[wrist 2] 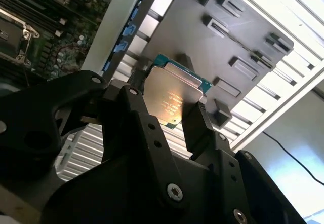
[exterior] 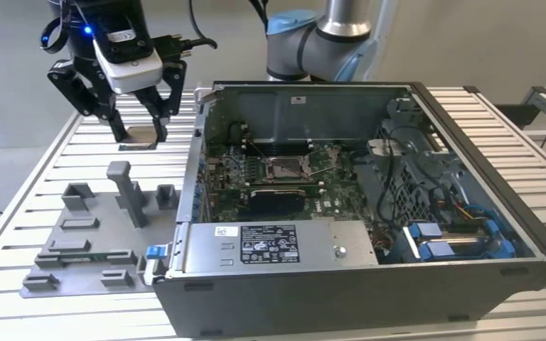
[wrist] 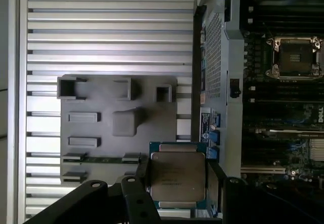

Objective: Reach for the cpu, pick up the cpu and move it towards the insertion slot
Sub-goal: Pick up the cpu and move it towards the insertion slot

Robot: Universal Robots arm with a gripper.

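Gripper [wrist: 177, 183] jaws clench the silvery, teal-edged square cpu [wrist: 178, 176] above the fixture plate [wrist: 101, 127].

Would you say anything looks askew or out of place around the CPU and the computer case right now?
Nothing stands out. The cpu sits squarely between the gripper fingers, lifted above the slatted table. The insertion slot in the open case looks unobstructed, and the grey fixture lies flat.

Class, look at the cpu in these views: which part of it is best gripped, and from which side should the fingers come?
Grip the cpu by two opposite thin edges, coming square onto its broad metal face. It is flat, so only the edges give the fingers purchase. The gripper holds it that way now, above the slatted table.
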